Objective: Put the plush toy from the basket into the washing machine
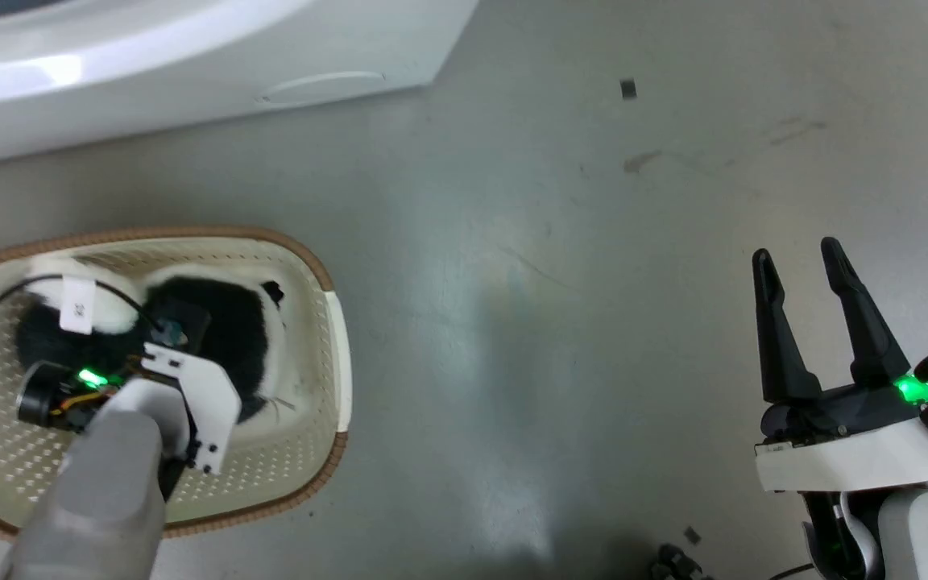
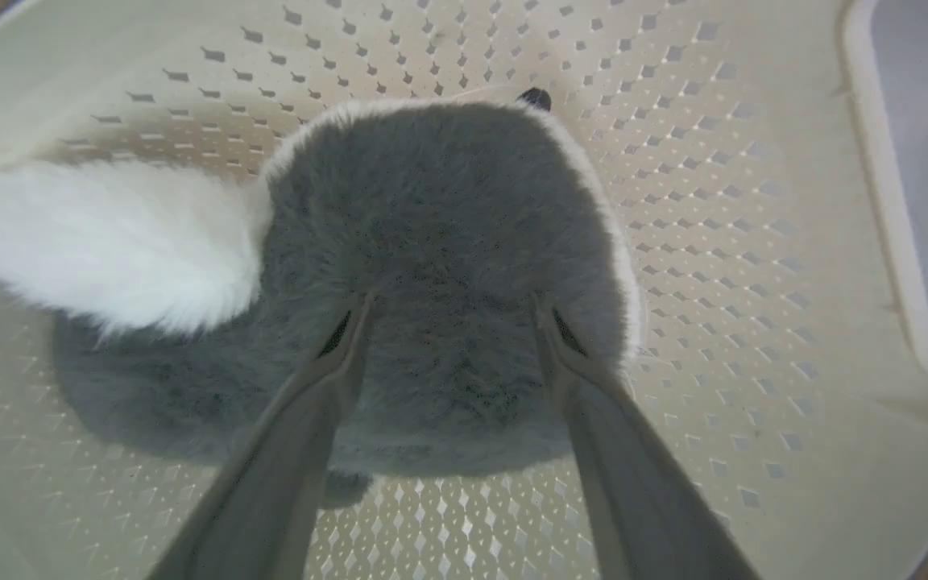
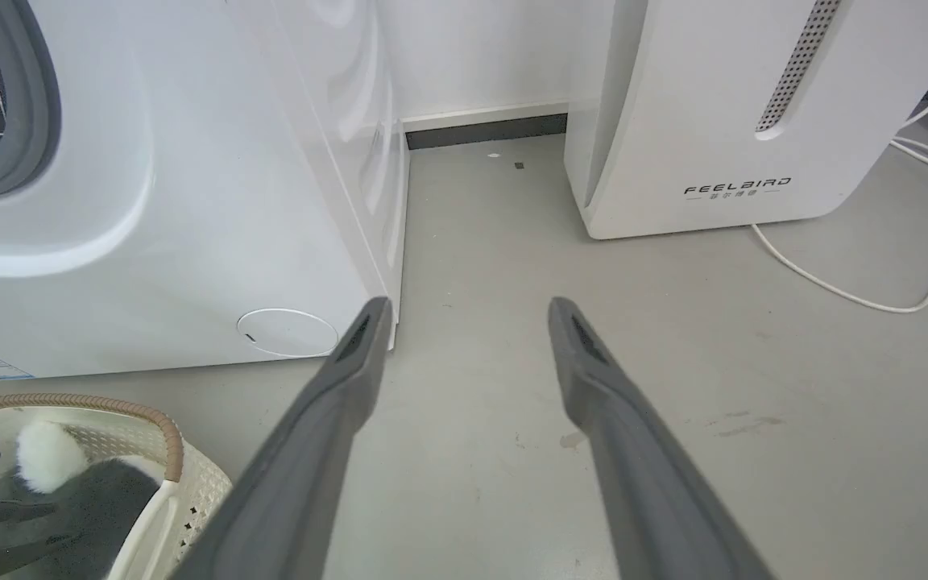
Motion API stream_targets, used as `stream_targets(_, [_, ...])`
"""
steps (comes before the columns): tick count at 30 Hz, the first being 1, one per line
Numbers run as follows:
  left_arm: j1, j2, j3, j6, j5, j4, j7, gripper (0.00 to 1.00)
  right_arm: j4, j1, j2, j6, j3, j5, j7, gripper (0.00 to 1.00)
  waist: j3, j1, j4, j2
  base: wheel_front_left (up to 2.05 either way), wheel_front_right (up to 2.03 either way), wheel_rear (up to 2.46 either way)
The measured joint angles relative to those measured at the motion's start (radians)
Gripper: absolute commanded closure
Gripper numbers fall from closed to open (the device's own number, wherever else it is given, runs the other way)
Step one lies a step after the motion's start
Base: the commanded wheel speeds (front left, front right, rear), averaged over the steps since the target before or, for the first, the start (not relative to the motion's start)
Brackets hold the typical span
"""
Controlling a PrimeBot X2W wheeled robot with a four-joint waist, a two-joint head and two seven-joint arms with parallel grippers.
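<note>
Head view, lower left: fluffy black-and-white plush toy [image 1: 226, 322] lying inside the brown-rimmed basket [image 1: 311, 266], left gripper [image 1: 180, 322] reaching down onto it. Lower right: right gripper [image 1: 796, 251] over bare floor [image 1: 553, 282], jaws apart, holding nothing. Washing machine [image 1: 190, 72] along the top.

Left wrist view: fingers [image 2: 327, 379] spread wide, tips sunk in dark fur, not clamped.

Right wrist view: FEELBIRD appliance [image 3: 714, 121] at upper right, white cable [image 3: 875, 304] beside it.

Plush toy [image 2: 448, 242]: soft, matt, long-piled fur; white patch at 9 o'clock of the black one.
Basket [image 2: 722, 242]: smooth cream plastic, perforated; brown rim [image 1: 190, 234] with a woven look.
Washing machine [image 3: 150, 242]: glossy white shell; matt grey rubbery door ring [image 3: 41, 97] at its 10 o'clock.
Floor [image 1: 553, 322]: smooth grey, dull sheen, faint scuffs.
Right claw [image 1: 796, 251]: smooth, matt dark fingers [image 1: 778, 338].
</note>
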Motion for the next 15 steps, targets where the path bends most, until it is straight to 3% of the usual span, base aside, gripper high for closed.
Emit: stream_targets(15, [-0.183,0.062,-0.087,0.003,0.016,0.136,0.049,0.00,-0.012,-0.029,0.000,0.000,0.022,0.068,-0.031,0.00,0.161,0.0000,-0.057,0.0000,0.00,0.00,0.00])
